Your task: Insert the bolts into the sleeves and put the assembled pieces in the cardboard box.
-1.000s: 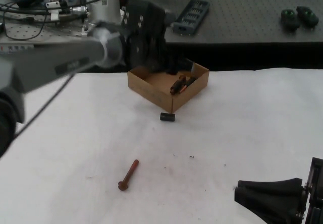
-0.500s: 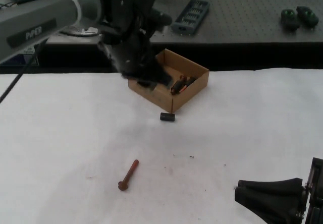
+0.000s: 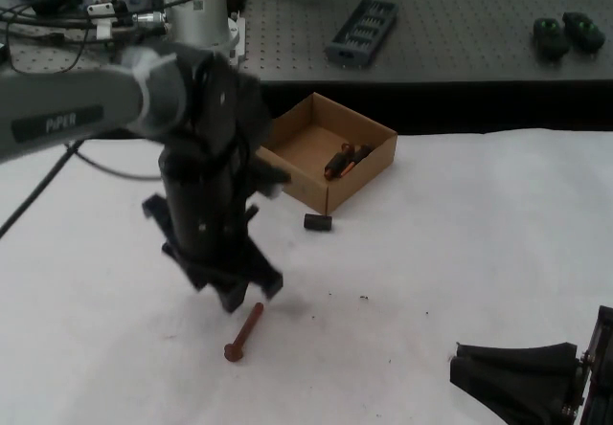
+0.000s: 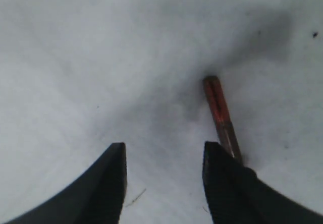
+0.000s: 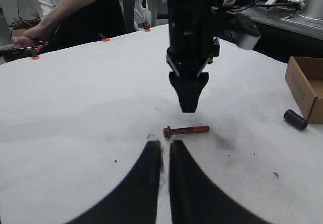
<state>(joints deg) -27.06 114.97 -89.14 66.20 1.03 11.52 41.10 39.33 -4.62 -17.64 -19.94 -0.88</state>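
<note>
While left end effector (image 4: 164, 153) hovers, bolt (image 4: 219, 110) seemingly lies just beside.

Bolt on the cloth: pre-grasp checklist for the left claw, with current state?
1. Left claw open: ok, fingers apart.
2. Bolt centred in the gap: not ok, it lies beside one finger, with its end hidden behind that finger.
3. Claw down at bolt height: not ok, the right wrist view shows it hanging above the bolt.
4. Bolt free to lift: ok, it lies alone on the white cloth.
5. Sleeve reachable: ok, on the cloth just outside the cardboard box.
6. Right claw out of the way: ok, shut and apart from the bolt.
</note>
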